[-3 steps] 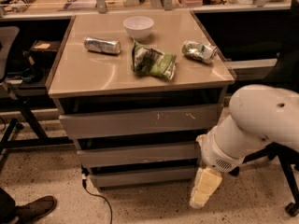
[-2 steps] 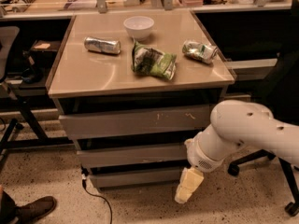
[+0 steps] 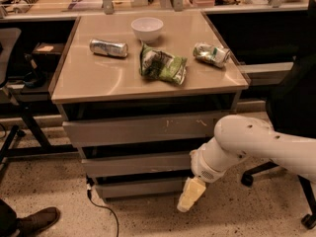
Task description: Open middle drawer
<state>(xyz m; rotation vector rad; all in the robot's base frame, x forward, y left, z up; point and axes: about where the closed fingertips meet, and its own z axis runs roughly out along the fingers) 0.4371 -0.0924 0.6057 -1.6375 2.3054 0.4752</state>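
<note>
A low grey cabinet [image 3: 232, 100] with a tan top stands in the middle of the scene, with three drawer fronts stacked under it. The middle drawer [image 3: 138, 165] is the wide, shallow, handle-less front between a taller scratched top front [image 3: 143, 130] and a narrow bottom front [image 3: 140, 187]. It looks closed, with a dark gap along its upper edge.

The robot's white arm [image 3: 252, 142] reaches in from the right and bends down toward the floor. Its pale yellow gripper [image 3: 185, 204] hangs low, pointing down and left, just in front of the right end of the bottom front and near the floor. Whether the gripper is open or closed cannot be told, and it holds nothing that can be seen.

From the gripper, the middle drawer lies up and to the left; its right end is the nearest part, just above the wrist. The drawer's long axis runs left to right, so it should slide out toward the near side, and the gripper likely needs to rise to reach the gap over the front.

Speckled floor [image 3: 148, 218] lies open on the near side. A black cable [image 3: 103, 209] trails at the cabinet's left foot, a shoe [image 3: 37, 220] sits at near left, and a chair base [image 3: 261, 172] stands at right. On the top rest a white bowl [image 3: 147, 27], a can [image 3: 108, 48], a green bag [image 3: 163, 64] and a crushed can [image 3: 211, 54].
</note>
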